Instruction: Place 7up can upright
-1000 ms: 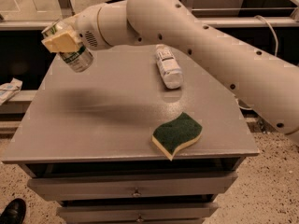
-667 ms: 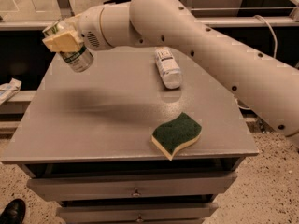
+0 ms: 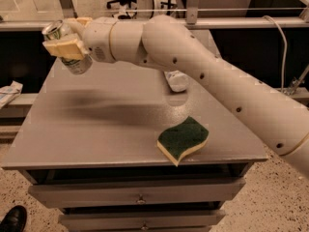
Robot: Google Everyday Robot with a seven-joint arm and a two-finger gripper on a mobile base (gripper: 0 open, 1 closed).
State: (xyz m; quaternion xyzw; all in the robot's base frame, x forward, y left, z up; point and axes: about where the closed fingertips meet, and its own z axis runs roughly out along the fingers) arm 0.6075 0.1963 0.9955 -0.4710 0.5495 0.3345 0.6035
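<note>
Pincer point(image 3: 67, 40) over far-left table point(image 3: 96, 129) corner masks 7up can point(image 3: 54, 30) midsection — bottle point(image 3: 177, 81) half-hidden.

The small silver 7up can point(image 3: 78, 65) is held tilted in the tan-padded gripper point(image 3: 65, 46), above the far left corner of the grey metal table point(image 3: 96, 134). A clear plastic bottle point(image 3: 177, 81) is laid at the far middle, and a green leaf-shaped sponge point(image 3: 183, 138) is set at the front right.

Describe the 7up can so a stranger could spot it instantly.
Start at the grey table and follow the white arm to its end effector, above the table's far left corner. Gripped there, tilted, is the 7up can: small, silver, green-and-white label. Unlike the green sponge and the bottle lying on the tabletop, it is held in the air.
</note>
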